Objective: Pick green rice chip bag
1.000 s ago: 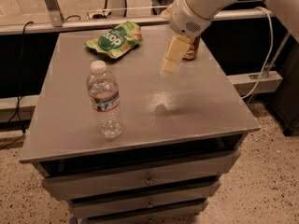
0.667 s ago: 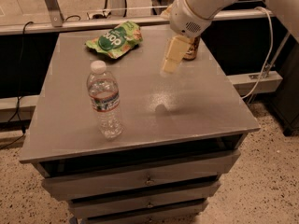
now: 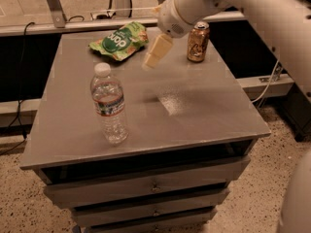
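Count: we log one crinkly light-green rice chip bag [image 3: 120,40], one clear plastic water bottle [image 3: 110,105], one gold-brown drink can [image 3: 198,42] | Bag: lies far-left on the grey metal cabinet top [image 3: 204,110] | One cream gripper [image 3: 154,55]: above the top, between bag and can, nearer the bag, not touching it; it is spread wide open.

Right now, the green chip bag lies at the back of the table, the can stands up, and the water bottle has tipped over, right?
Not quite: in the camera view the water bottle stands upright, not tipped over. The green rice chip bag does lie at the back and the can stands. The gripper hovers beside the bag.
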`<state>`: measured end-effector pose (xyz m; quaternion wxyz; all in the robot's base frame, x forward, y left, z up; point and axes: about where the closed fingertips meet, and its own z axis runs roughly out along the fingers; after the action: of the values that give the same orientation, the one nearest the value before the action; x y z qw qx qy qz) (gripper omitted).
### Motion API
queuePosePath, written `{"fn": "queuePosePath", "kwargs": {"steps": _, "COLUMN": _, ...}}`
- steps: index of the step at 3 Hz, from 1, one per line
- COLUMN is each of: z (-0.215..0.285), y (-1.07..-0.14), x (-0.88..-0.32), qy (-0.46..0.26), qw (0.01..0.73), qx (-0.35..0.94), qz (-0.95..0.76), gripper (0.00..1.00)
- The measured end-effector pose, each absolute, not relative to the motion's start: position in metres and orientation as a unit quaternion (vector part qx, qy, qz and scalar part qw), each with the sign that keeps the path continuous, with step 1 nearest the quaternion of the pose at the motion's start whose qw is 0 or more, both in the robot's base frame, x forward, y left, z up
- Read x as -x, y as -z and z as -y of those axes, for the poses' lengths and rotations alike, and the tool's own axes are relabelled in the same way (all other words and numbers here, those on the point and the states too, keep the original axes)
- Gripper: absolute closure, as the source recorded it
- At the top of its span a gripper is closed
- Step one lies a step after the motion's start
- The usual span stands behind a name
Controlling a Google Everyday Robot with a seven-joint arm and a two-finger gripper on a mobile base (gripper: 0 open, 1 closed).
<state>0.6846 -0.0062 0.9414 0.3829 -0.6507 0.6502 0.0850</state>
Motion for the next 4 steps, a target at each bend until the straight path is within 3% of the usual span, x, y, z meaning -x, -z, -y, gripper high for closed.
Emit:
{"fn": "queuePosePath", "kwargs": {"steps": 2, "z": -0.047, "y": -0.915, "x": -0.771, "qy": -0.12, "qw": 0.445, "qx": 0.608, "qz": -0.646, "gripper": 0.0}}
{"fn": "queuePosePath", "kwargs": {"steps": 4, "z": -0.054, "y": -0.866, "x": -0.838, "qy": -0.139, "qw": 0.449, "qx": 0.55, "qz": -0.69, "gripper": 0.0}}
